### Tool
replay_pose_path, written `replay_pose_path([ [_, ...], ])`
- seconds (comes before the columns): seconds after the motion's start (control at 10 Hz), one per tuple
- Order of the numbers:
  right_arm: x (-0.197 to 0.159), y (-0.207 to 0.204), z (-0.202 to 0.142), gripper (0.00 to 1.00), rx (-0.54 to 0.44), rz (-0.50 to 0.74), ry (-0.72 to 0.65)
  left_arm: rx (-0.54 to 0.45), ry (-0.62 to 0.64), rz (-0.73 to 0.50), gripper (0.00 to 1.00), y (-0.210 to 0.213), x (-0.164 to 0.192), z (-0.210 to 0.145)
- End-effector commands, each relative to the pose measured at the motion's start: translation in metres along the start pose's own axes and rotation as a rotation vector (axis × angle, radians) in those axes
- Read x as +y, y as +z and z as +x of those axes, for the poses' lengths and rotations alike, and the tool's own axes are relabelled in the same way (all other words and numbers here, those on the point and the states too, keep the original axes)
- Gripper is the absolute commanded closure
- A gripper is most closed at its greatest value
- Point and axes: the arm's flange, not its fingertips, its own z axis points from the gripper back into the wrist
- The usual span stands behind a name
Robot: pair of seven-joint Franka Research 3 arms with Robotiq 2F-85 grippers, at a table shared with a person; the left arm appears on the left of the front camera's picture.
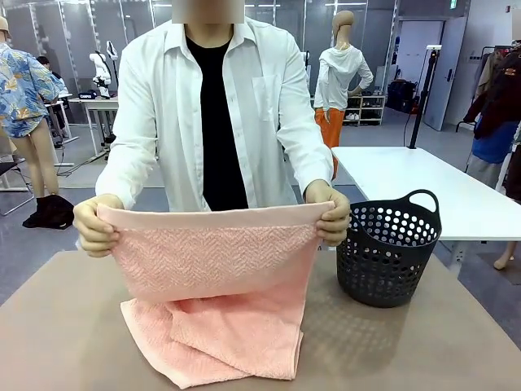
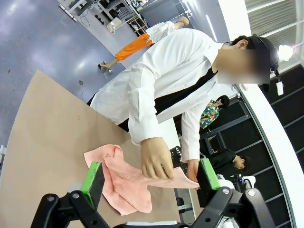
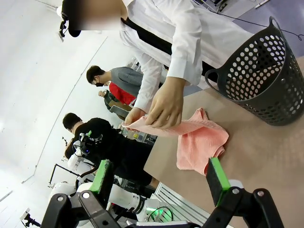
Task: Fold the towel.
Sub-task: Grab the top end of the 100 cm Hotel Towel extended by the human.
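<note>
Step in hand: opening fold, worked by the person. One person's hand [image 1: 96, 225] and the other [image 1: 330, 213] pinch the top corners of the salmon-pink terry towel [image 1: 216, 277], holding its plain border taut above the table [image 1: 65, 326]. The lower part lies rumpled on the table, near the black perforated basket [image 1: 387, 252]. The robot's left hand [image 2: 150, 164] and right hand [image 3: 159, 164] both stand wide and empty, well back from the cloth. Judgement: the next move calls for lowering the held edge squarely onto the lying part, with the rumples flattened so the edges meet.
</note>
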Motion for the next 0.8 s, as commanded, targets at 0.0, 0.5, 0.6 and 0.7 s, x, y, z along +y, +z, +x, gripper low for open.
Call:
replay_pose_path([
  [0.0,0.000,0.001,0.003,0.00,-0.006,0.005,0.021,0.001,-0.009,-0.011,0.00,-0.002,-0.001,0.001],
  [0.5,0.075,-0.025,0.012,0.00,0.197,-0.082,0.354,0.166,-0.404,0.005,0.00,-0.011,-0.088,-0.009],
  [0.6,0.096,-0.044,0.013,0.00,0.259,-0.121,0.443,0.206,-0.526,0.028,0.00,-0.021,-0.114,-0.017],
  [0.7,0.115,-0.064,0.014,0.00,0.326,-0.146,0.526,0.233,-0.641,0.052,0.00,-0.034,-0.138,-0.025],
])
